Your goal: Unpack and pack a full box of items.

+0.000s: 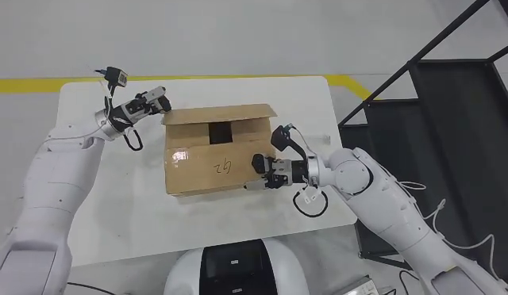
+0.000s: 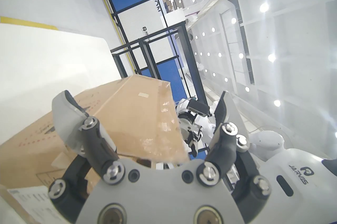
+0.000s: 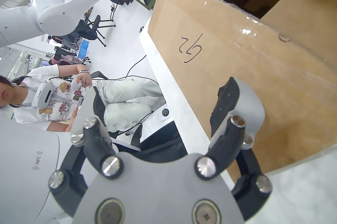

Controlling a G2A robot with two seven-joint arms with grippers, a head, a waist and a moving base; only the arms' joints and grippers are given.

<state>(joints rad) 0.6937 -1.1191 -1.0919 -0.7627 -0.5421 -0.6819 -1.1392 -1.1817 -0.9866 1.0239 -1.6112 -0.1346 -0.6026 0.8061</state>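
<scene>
A brown cardboard box (image 1: 214, 156) stands in the middle of the white table (image 1: 119, 208); its top flaps are mostly down, leaving a dark gap (image 1: 220, 133) near the far side. A handwritten mark sits on the near flap (image 3: 191, 47). My left gripper (image 1: 161, 101) is open at the box's far left corner, with the raised far flap (image 2: 147, 114) between its spread fingers. At the box's near right edge my right gripper (image 1: 258, 174) is open, one finger (image 3: 238, 104) over the near flap and the other past its edge. The contents are hidden.
A dark metal frame (image 1: 444, 97) stands to the right of the table. Bare table lies left of the box and along the front edge. A yellow floor line (image 1: 48, 83) runs behind the table.
</scene>
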